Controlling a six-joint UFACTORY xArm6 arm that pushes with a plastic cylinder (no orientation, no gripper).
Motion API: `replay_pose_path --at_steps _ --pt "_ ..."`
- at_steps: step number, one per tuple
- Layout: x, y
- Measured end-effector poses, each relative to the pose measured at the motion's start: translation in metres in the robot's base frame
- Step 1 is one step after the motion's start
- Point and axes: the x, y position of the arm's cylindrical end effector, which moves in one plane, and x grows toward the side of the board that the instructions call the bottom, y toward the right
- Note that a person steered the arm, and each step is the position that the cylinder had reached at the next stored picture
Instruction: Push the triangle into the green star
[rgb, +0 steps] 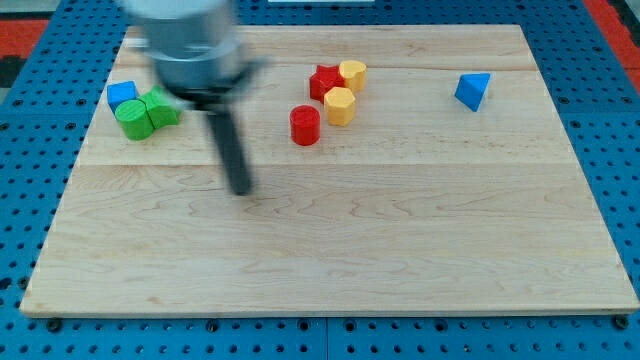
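Observation:
The blue triangle (473, 90) lies near the view's top right of the wooden board (330, 250). The green star (163, 108) sits at the top left, touching a green cylinder (132, 119) on its left and close to a blue cube (122, 94). My tip (241, 189) rests on the board left of centre, below and to the right of the green star and far to the left of the triangle. The rod is blurred.
A red cylinder (305, 125), a red star (324, 81) and two yellow blocks (352, 73) (340, 105) cluster at top centre, between the triangle and the green star. A blue pegboard surrounds the board.

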Motion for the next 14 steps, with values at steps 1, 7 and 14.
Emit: replay_pose_path --at_steps 1,7,14 --pt "-0.068 0.124" --pt "-0.063 0.269" --pt "-0.109 0.243"
